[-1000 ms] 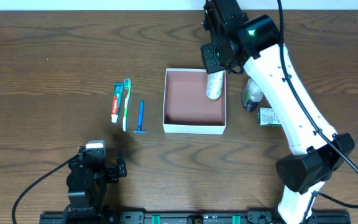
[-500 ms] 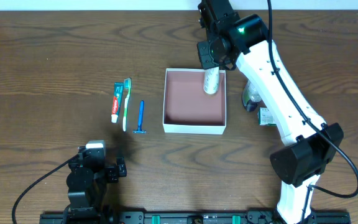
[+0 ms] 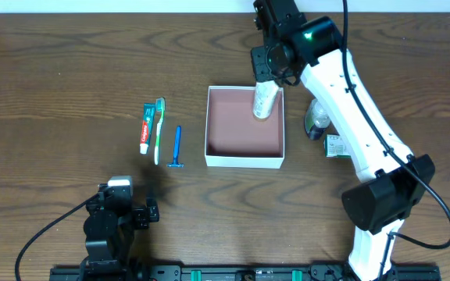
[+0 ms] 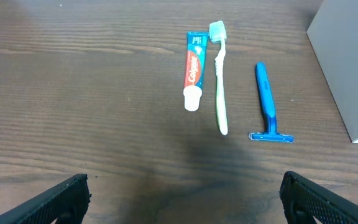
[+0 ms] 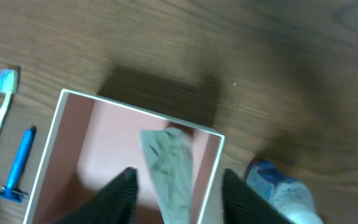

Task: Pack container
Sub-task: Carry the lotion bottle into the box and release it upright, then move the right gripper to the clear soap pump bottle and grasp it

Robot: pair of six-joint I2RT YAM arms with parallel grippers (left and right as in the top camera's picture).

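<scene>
The container (image 3: pixel 244 161), a square white-walled box with a pink-brown inside, stands at mid-table; it also shows in the right wrist view (image 5: pixel 140 112) and as a grey wall in the left wrist view (image 4: pixel 347 68). A pale tube (image 3: pixel 266 103) lies inside it, leaning against the far right wall. My right gripper (image 3: pixel 266 66) hovers above that corner, open, its fingers (image 5: pixel 178 180) either side of the tube (image 5: pixel 166 155) with gaps. My left gripper (image 3: pixel 119 215) is open and empty (image 4: pixel 182 199) near the front left.
A toothpaste tube (image 3: pixel 144 129) (image 4: pixel 192 71), a toothbrush (image 3: pixel 159 129) (image 4: pixel 219 81) and a blue razor (image 3: pixel 177 147) (image 4: pixel 266 99) lie left of the container. A clear bottle with a dark lower part and a green-and-white packet (image 3: pixel 335 146) lie right of it.
My right gripper has moved a little toward the far edge. The pale tube stays in the container's far right corner. The left arm has not moved.
</scene>
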